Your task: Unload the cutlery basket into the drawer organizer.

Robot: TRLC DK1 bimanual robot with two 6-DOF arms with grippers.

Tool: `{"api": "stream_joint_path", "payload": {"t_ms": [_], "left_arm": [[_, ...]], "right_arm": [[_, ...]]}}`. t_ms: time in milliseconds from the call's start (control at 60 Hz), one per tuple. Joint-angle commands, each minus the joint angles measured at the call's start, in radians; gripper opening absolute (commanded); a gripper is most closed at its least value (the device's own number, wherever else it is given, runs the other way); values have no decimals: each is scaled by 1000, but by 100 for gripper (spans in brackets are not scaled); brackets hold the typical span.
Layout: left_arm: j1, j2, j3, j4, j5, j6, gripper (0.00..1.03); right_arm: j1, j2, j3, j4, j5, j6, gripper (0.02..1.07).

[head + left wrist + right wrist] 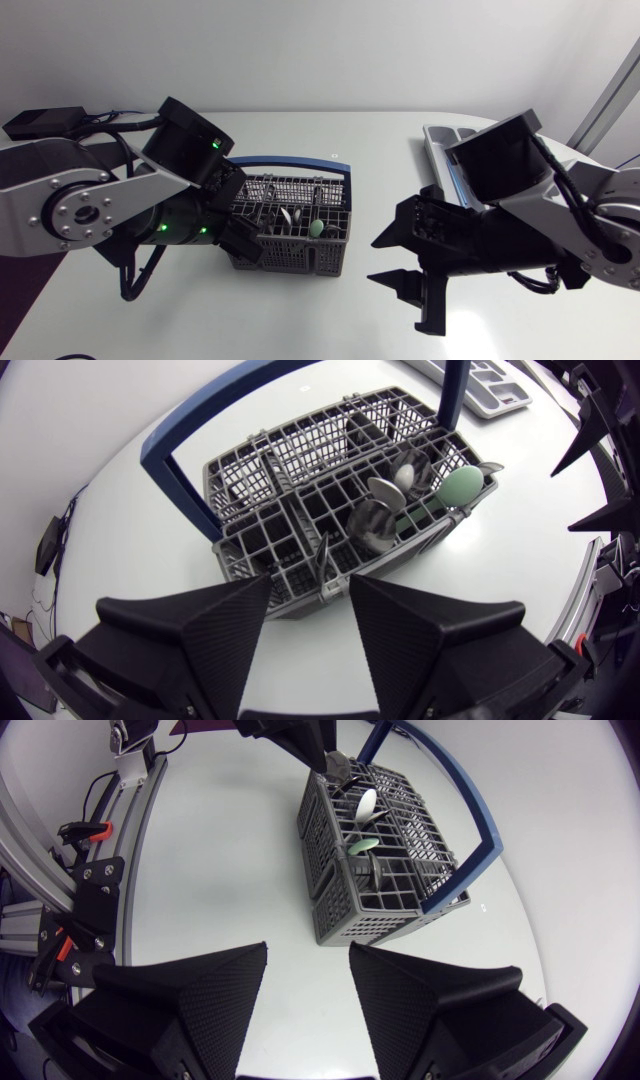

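Soft, even light is coming down from overhead, so the white table [300, 320] is looking really bright, and the cutlery basket [295, 225] and right arm [520, 165] are only throwing faint fuzzy shadows under themselves. The spoons [385, 495] are catching little glints, green LEDs [213, 143] are glowing on the left arm [90, 205], and the fisheye wrist views are bending the table edge into a curve.

Seen from the head view, the cutlery basket [300, 258] stands on the table [300, 325] near its middle, with spoons [316, 228] upright in compartments just three o'clock of the basket's centre. The left gripper [238, 215] sits at the basket's nine o'clock edge. The right gripper [385, 262] is well apart at four o'clock, and the drawer organizer [437, 140] lies at two o'clock, behind the right arm.
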Motion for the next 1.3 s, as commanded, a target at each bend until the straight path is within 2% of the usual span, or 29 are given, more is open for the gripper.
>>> {"api": "stream_joint_path", "payload": {"t_ms": [0, 250, 417, 517, 600, 783, 1100, 1283], "left_arm": [[7, 26, 21, 14, 10, 10, 46], [7, 55, 6, 70, 10, 13, 37], [7, 58, -2, 85, 10, 19, 25], [6, 60, -9, 85, 8, 19, 23], [6, 58, -12, 85, 8, 20, 15], [0, 58, -17, 85, 8, 30, 4], [-8, -6, 1, 68, -1, 59, 4], [-6, -41, 27, 46, -45, 91, 4]], "right_arm": [[10, -14, -28, 3, 5, 30, 63], [33, -41, -30, 3, 5, 51, 63], [40, -43, -33, 3, 5, 56, 63], [41, -43, -34, 3, 5, 58, 63], [41, -43, -34, 3, 5, 58, 63], [53, -43, -36, 3, 25, 61, 63], [70, -44, -37, 7, 40, 67, 63], [76, -44, -37, 7, 42, 71, 65]]}}
